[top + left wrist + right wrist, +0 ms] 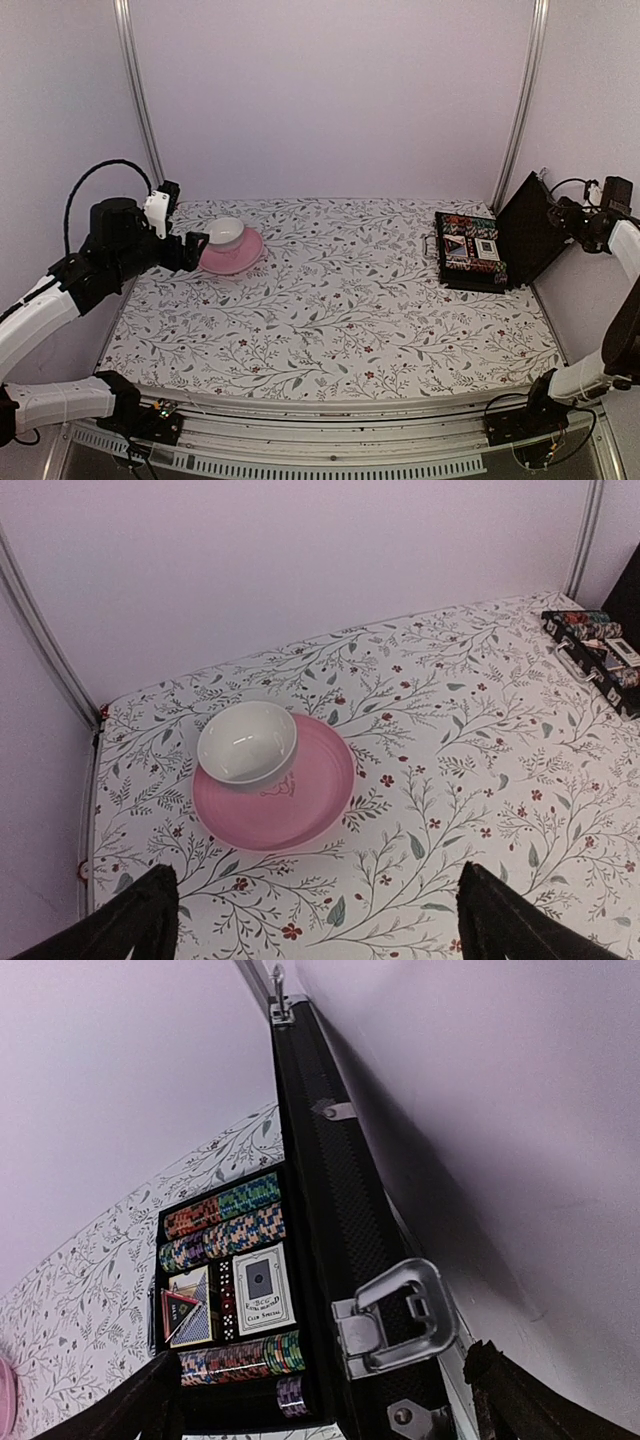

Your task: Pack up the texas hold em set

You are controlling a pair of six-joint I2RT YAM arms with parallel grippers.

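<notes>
The right wrist view looks most closely into the open case (475, 283) at the table's (330, 310) far right: rows of striped chip rolls (220, 1222), boxed card decks (262, 1290), a red-black triangle marker (172, 1312), and the black lid (335, 1185) raised upright. The left wrist view shows a white cup (247, 742) on a pink saucer (320, 805) at far left. The left gripper (318, 920) and right gripper (330, 1410) both stand wide apart, holding nothing.

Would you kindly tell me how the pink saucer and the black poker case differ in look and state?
The pink saucer is round and shallow; the black case is rectangular and boxy. The saucer sits far left, the case far right. The saucer carries one white cup; the case stands open, lid raised, holding chip rolls and card decks. Both rest on the floral table.
</notes>
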